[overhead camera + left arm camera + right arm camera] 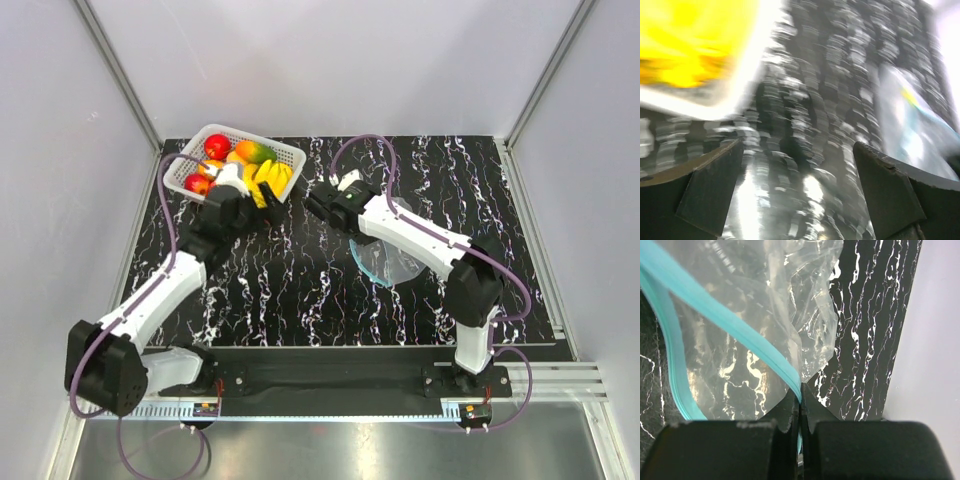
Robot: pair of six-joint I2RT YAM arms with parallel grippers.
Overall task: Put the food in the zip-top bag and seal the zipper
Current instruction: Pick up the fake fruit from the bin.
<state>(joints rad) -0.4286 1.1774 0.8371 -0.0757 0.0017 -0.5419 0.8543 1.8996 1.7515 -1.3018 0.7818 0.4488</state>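
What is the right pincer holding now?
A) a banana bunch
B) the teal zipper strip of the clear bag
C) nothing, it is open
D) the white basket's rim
B: the right wrist view shows the right pincer shut on the teal zipper strip of the clear bag.

The left arm (160,295) and the right arm (412,236) have white shells and black joints. The left gripper (797,145) has dark, flat fingers (707,192). Behind each gripper, a thin purple cable (168,222) runs along the arm.

Right arm (415,232) overhangs zip-top bag (385,268), blocking overhead access
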